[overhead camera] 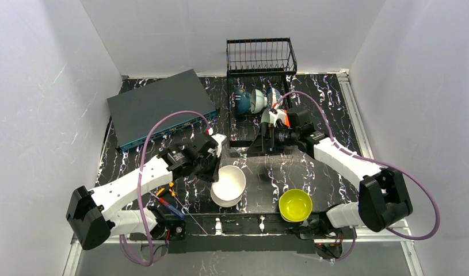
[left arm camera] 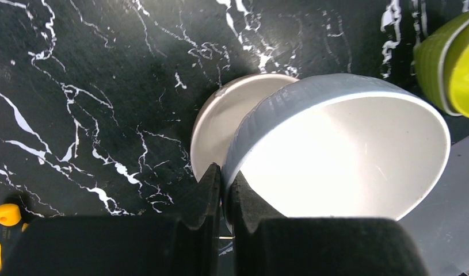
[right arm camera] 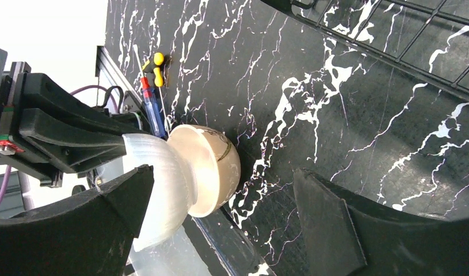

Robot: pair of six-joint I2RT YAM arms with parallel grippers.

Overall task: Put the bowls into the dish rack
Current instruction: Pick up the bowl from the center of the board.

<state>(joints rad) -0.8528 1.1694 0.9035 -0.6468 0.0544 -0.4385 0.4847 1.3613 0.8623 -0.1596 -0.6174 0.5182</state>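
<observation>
- At the front of the black marble table (overhead camera: pixel 330 103), the left gripper (left arm camera: pixel 224 183) is pinched tight on the rim of a white bowl (left arm camera: pixel 341 155), with one finger inside the rim and one outside.
- The white bowl is tilted up on its side over a beige bowl (left arm camera: pixel 226 121), which sits on the table just under it. Whether the two bowls touch cannot be told.
- A yellow bowl (overhead camera: pixel 295 205) stands upright near the front edge, to the right of that pair and apart from them.
- The right gripper (overhead camera: pixel 270 131) is spread wide with nothing between its fingers. It hangs at the front of the dish rack (overhead camera: pixel 260 54).
- The dish rack stands at the far middle of the table. In its low front part three bowls stand on edge in a row: a dark blue bowl (overhead camera: pixel 241 101), a second white bowl (overhead camera: pixel 257 100) and a blue-and-white bowl (overhead camera: pixel 273 96).
- An orange bowl (overhead camera: pixel 285 118) lies just beside the right gripper, at the edge of the rack.
- A dark grey box (overhead camera: pixel 160 106) lies flat at the far left.
</observation>
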